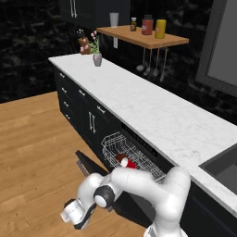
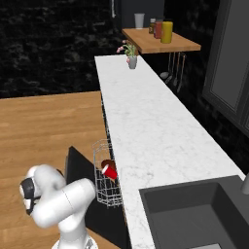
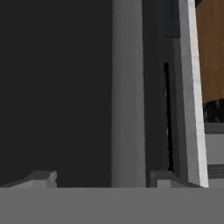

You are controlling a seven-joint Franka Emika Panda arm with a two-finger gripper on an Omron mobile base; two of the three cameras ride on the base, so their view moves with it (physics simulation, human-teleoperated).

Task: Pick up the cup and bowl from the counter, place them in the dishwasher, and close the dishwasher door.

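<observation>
The dishwasher (image 1: 139,152) stands open below the white counter (image 1: 152,111), its white wire rack (image 1: 139,162) pulled out. The red cup (image 1: 130,164) (image 2: 110,172) lies in the rack, with the reddish-brown bowl (image 1: 121,159) (image 2: 106,164) right beside it. The black dishwasher door (image 1: 88,164) (image 2: 78,165) hangs out over the floor. My arm bends low in front of it, and my gripper (image 1: 85,221) (image 3: 103,177) is at the door's outer edge. In the hand view the grey bar handle (image 3: 127,109) runs between my open fingertips (image 3: 43,177), nearer the right one, with a gap on the left.
A wooden shelf (image 1: 148,39) holds a yellow canister (image 1: 160,28), jars and a grey tumbler (image 1: 114,19); utensils hang under it. A flower vase (image 1: 96,59) stands at the counter's far end. A dark sink (image 2: 194,214) lies at the near end. Wooden floor (image 1: 32,152) spreads to the left.
</observation>
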